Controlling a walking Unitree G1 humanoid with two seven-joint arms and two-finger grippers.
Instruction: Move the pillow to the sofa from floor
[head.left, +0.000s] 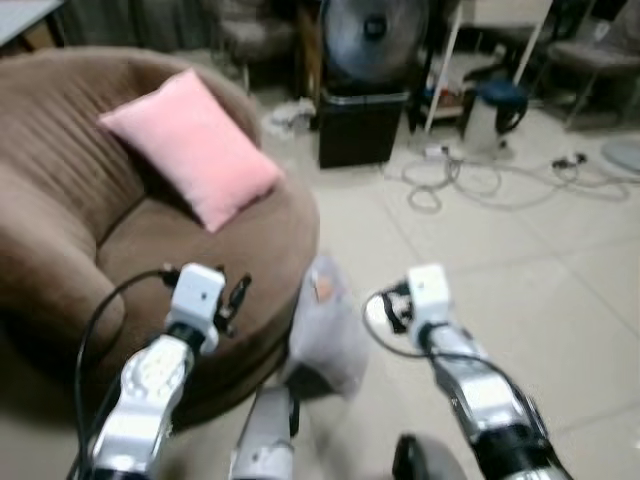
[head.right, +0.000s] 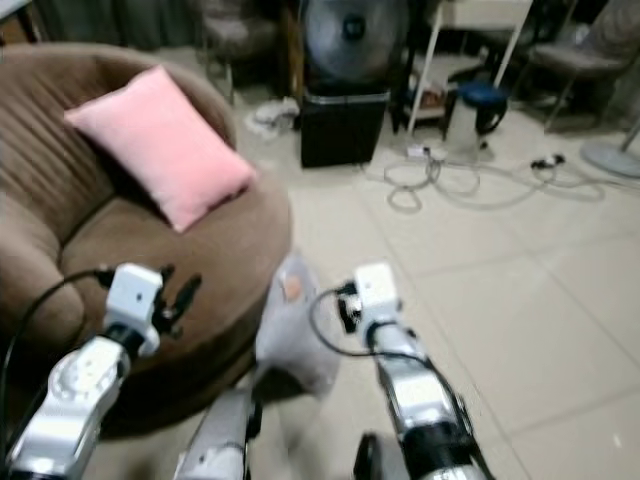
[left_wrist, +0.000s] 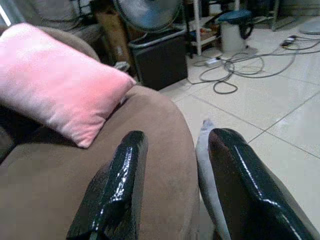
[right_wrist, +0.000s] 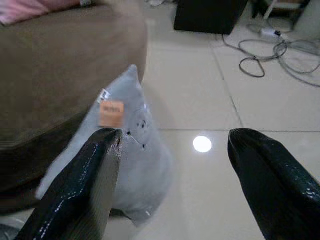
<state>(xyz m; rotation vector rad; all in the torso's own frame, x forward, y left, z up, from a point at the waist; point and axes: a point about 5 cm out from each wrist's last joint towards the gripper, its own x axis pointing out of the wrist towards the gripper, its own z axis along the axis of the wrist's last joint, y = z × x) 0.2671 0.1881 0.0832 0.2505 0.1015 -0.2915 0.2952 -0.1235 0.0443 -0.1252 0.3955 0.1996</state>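
Leaning vs sofa (head.left: 60, 200) side, grey pillow (right_wrist: 132, 145) on floor sits just ahead of right gripper (right_wrist: 170, 170), fingers apart; left gripper (left_wrist: 175, 185) also open, over seat w/ pink pillow (head.left: 195, 145) beyond.

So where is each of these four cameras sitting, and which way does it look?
Left eye view: on the head, looking forward and down at the brown sofa, pink pillow and grey pillow on the floor; both silver arms show.
Right eye view: beside it, same scene, slightly shifted.
Left wrist view: on the left arm, looking along the open left pincer at the sofa seat and pink pillow.
Right wrist view: on the right arm, looking along the open right pincer at the grey pillow.
Shared: both wrist views catch sofa and grey pillow.
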